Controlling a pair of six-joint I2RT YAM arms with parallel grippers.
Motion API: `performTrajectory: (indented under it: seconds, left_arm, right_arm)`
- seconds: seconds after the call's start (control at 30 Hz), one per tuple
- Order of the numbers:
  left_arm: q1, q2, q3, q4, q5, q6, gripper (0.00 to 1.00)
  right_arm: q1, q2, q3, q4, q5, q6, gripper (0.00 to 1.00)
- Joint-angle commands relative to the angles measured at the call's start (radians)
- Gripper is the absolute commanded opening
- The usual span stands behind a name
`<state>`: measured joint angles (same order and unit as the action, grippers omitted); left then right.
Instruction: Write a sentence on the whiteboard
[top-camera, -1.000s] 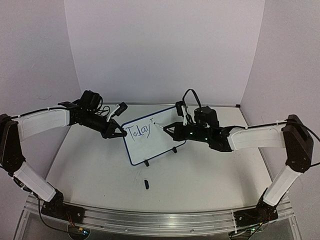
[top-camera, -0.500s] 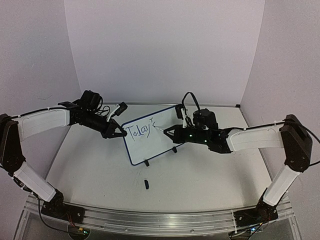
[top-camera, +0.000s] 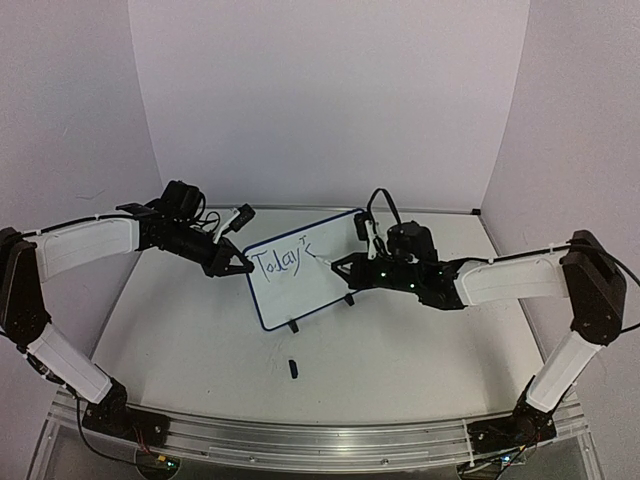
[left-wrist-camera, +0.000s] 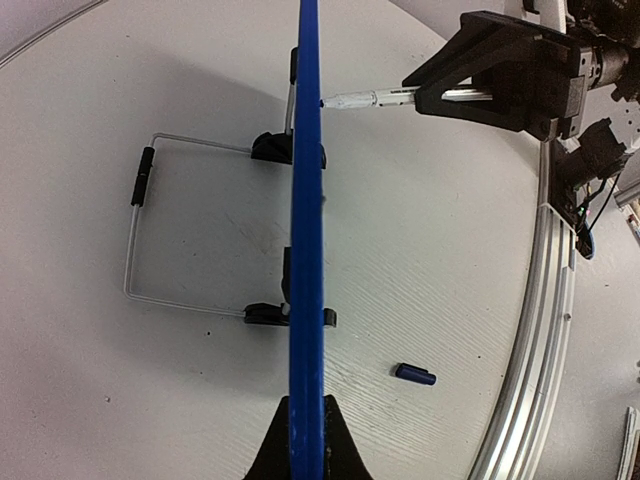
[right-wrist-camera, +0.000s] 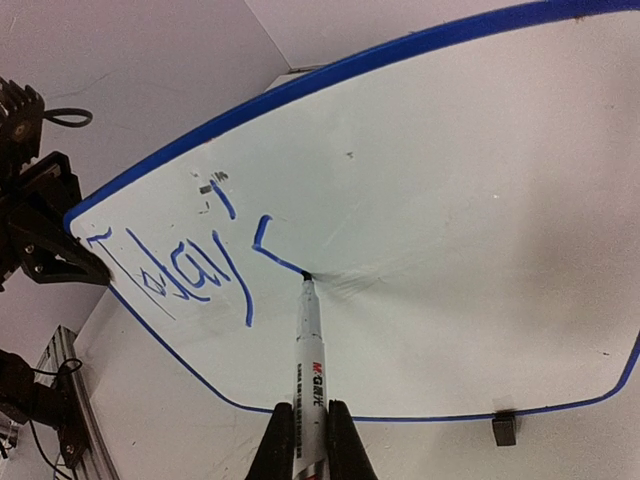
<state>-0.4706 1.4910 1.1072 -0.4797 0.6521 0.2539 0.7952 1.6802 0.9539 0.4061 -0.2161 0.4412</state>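
Observation:
The whiteboard (top-camera: 305, 280) stands tilted mid-table on black clip feet; it shows edge-on in the left wrist view (left-wrist-camera: 306, 200) and face-on in the right wrist view (right-wrist-camera: 450, 220). The sentence (right-wrist-camera: 190, 265) reads "Today'" in blue with a half-drawn angular stroke after it; it also shows in the top view (top-camera: 280, 260). My left gripper (top-camera: 240, 266) is shut on the board's left edge (left-wrist-camera: 305, 440). My right gripper (top-camera: 340, 264) is shut on a white marker (right-wrist-camera: 310, 370), its tip touching the board at the stroke's end.
The marker's dark-blue cap (top-camera: 293, 368) lies on the table in front of the board, also in the left wrist view (left-wrist-camera: 414, 375). The wire stand (left-wrist-camera: 140, 240) props the board from behind. An aluminium rail (top-camera: 300, 440) runs along the near table edge.
My right gripper has slid the marker tip down and right from the apostrophe, drawing a new angular stroke after "Today'". The left gripper and board have stayed still.

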Motion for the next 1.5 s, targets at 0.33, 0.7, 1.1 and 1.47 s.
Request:
performTrajectory:
  seconds: [0.33,0.7,1.1,1.47]
  left_arm:
    - [-0.011,0.032,0.017,-0.045,-0.043,0.022,0.0]
    - [-0.011,0.037,0.019,-0.045,-0.042,0.022,0.0]
    - [-0.012,0.037,0.019,-0.045,-0.039,0.021,0.0]
    - [-0.014,0.034,0.017,-0.046,-0.043,0.023,0.0]
  right_arm:
    - [-0.006,0.004,-0.003,-0.012,0.015,0.0,0.0]
    - [0.016,0.035,0.015,-0.012,-0.018,-0.008,0.0]
    - [0.012,-0.109,-0.029,-0.004,0.012,0.005,0.0]
    - [-0.069,-0.116,-0.001,0.0,-0.017,-0.018,0.0]
